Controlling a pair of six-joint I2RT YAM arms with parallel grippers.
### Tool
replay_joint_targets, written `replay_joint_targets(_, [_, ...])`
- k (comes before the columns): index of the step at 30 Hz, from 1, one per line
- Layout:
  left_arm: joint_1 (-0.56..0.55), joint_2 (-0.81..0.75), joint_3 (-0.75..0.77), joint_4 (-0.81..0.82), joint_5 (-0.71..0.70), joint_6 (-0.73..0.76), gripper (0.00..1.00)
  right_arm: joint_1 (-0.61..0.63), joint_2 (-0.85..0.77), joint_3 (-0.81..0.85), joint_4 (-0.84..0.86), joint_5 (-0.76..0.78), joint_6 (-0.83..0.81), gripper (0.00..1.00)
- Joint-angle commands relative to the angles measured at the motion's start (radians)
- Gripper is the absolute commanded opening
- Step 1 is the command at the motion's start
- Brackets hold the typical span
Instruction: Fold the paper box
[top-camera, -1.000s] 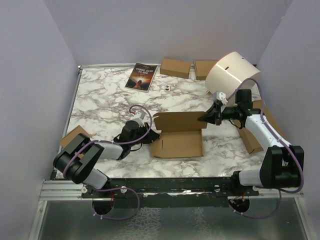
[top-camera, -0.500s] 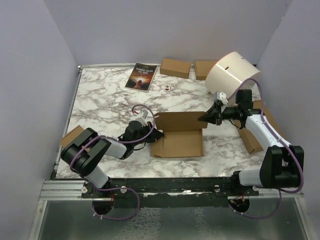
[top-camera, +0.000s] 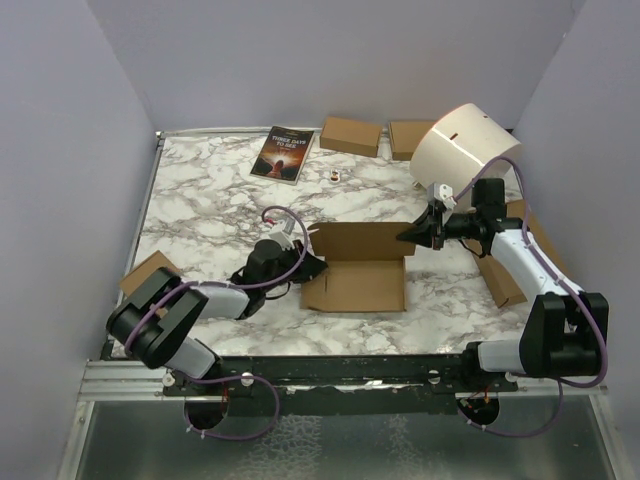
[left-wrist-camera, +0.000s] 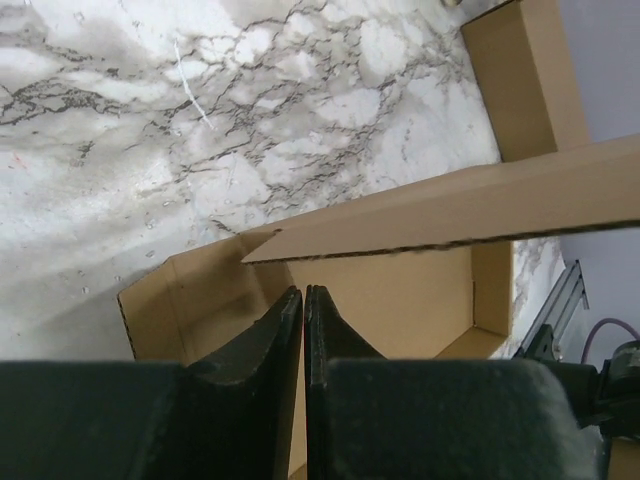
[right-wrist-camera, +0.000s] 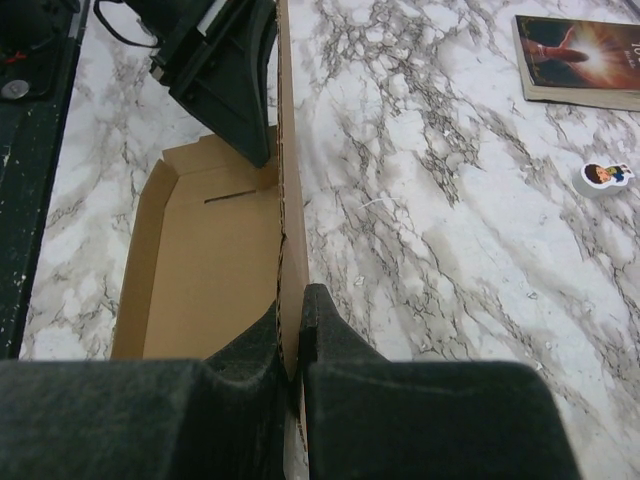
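Paper box (top-camera: 356, 285) lies on the worktop (top-camera: 220, 200); right tool (top-camera: 408, 237) pinches its upright rear flap; left tool (top-camera: 318, 266), nearly closed and empty, sits at its left end.

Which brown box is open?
The paper box in the middle: its inside shows and one wall stands up. The small boxes at the back are shut.
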Motion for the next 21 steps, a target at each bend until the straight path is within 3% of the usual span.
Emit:
replay_joint_targets(1, [-0.001, -0.141, -0.009, -0.145, -0.059, 0.093, 0.11, 0.003, -0.033, 0.002, 0.010, 0.014, -0.004, 0.01])
replay_joint_targets(8, [0.001, -0.318, -0.009, -0.411, -0.089, 0.159, 0.16, 0.003, -0.034, 0.004, 0.007, 0.013, -0.004, 0.01])
replay_joint_targets(21, [-0.021, -0.677, -0.076, -0.853, 0.002, -0.027, 0.04, 0.003, -0.026, 0.001, 0.012, 0.011, -0.002, 0.01])
